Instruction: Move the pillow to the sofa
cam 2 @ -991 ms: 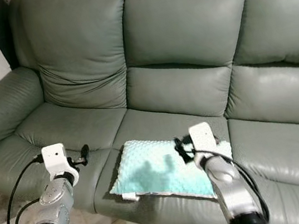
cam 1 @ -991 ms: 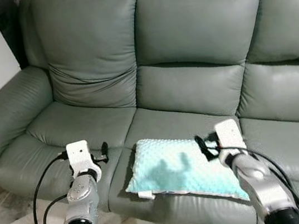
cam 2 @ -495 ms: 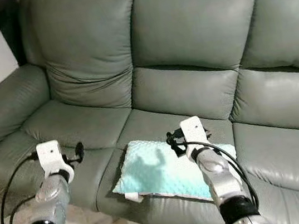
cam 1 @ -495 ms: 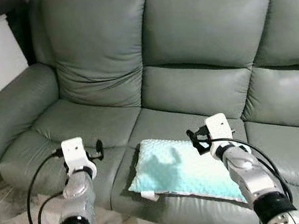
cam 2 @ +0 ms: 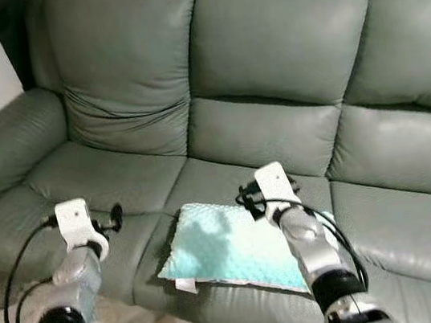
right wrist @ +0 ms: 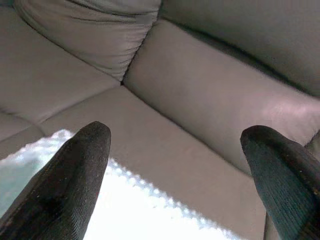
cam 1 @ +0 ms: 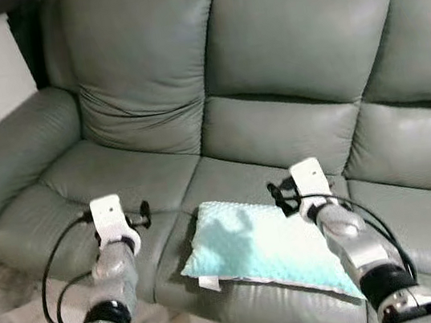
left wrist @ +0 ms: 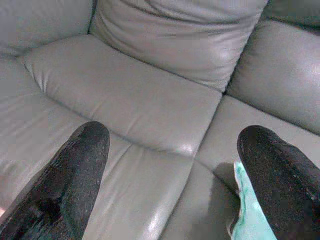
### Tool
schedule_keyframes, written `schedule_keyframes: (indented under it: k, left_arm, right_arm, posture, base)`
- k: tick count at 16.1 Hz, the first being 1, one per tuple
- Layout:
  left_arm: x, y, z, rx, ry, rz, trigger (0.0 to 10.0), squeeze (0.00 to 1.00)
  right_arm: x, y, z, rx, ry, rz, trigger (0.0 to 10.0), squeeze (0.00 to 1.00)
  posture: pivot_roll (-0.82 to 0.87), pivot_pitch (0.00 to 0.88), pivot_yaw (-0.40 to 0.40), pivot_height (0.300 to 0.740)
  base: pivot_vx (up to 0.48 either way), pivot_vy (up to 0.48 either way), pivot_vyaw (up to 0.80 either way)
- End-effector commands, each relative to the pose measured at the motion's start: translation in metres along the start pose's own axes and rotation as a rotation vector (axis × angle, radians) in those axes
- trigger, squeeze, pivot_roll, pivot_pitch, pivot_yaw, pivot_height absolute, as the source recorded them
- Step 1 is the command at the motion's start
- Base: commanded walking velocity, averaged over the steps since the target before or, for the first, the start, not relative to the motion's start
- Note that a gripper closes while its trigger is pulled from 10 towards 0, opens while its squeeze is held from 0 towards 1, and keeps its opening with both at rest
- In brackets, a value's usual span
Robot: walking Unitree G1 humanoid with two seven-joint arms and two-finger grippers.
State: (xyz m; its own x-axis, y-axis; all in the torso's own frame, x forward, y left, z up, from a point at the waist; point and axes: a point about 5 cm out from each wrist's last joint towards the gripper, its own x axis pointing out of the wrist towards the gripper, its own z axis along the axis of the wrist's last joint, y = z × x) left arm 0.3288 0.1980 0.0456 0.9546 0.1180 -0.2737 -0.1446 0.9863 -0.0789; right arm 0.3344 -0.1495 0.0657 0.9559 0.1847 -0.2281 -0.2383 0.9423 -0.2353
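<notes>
Pillow (cam 1: 268,239) flat on middle seat of sofa (cam 1: 296,52), front edge. Right gripper (cam 1: 279,198) has lifted off it vs 1s ago, left gripper (cam 1: 141,216) beside; both spread wide, empty. Looks done

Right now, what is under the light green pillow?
The pillow lies flat on the middle seat cushion of the grey-green leather sofa, near its front edge. Whether anything small lies beneath it cannot be seen, as it covers that patch.

No readable text, labels, brands or numbers anywhere.
</notes>
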Motion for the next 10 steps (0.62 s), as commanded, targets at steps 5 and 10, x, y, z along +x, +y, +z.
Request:
schedule_keyframes:
  k: [5,10]
  left_arm:
    - [0.0,0.011,-0.002,-0.084,0.017,0.07,10.0,0.0]
    - [-0.002,-0.003,-0.011,-0.062,0.046,0.012,10.0,0.0]
  right_arm:
    - [0.003,-0.007,-0.001,0.032,-0.001,-0.047,10.0,0.0]
    - [0.001,-0.017,-0.002,0.092,-0.047,-0.105,10.0,0.0]
  posture:
    - [-0.14,0.0,0.042,0.74]
    - [-0.15,0.0,0.076,0.74]
  base:
    - [0.0,0.0,0.0]
    - [0.0,0.0,0.0]
